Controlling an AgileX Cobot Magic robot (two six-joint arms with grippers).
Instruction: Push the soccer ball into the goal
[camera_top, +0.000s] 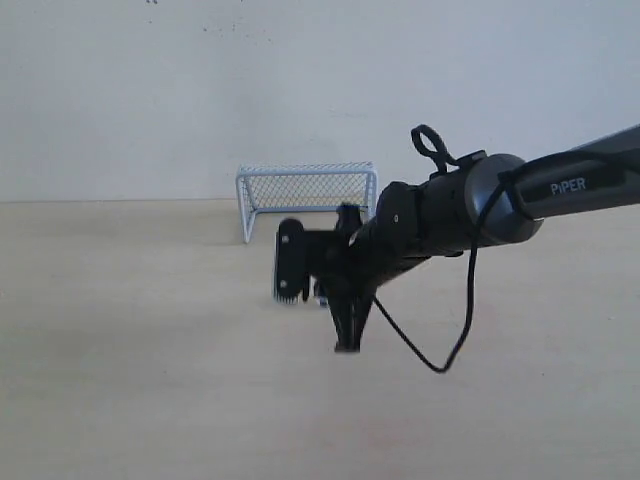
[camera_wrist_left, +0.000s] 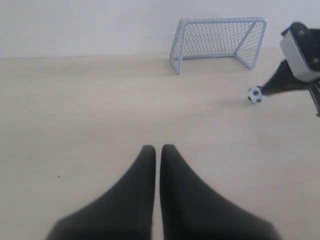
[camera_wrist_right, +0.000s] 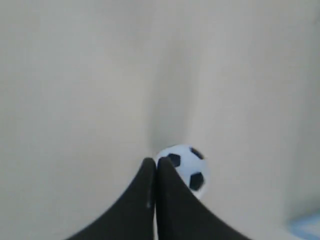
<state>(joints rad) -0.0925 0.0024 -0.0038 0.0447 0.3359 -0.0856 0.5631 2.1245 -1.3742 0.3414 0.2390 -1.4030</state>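
Right gripper (camera_wrist_right: 154, 162) is sitting with its jaws pressed together and nothing between them, the tips acting as one blunt pusher. The soccer ball (camera_wrist_right: 184, 169) is lying on the table (camera_wrist_left: 75, 110) right against the side of those tips. It's touching or as good as; I can't resolve a gap in the right wrist view. It's sitting out in front of the goal (camera_wrist_left: 216, 39), off toward one post and apart from it. Left gripper (camera_wrist_left: 156, 149) is hovering well apart from the action, jaws also closed to a hairline slit, carrying nothing. Looks to me like the push is just starting. Contact is landing behind the ball, so I'm expecting it to roll into the goal. Best to be keeping the tips squarely behind the ball on the line to the goal mouth, then running low and slow with a short stroke and stopping short of the frame. Ball is small, smooth and hard-looking, white with black pentagons, so it'll be rolling freely on that smooth pale wood-grain top. Goal is a thin pale-blue frame with open mesh netting; it looks light and is probably going to slide if bumped. Fingers (camera_wrist_right: 125, 210) are matte black, tapering to narrow points. A loose black cable (camera_top: 470, 300) is looping under the right arm (camera_top: 560, 185).
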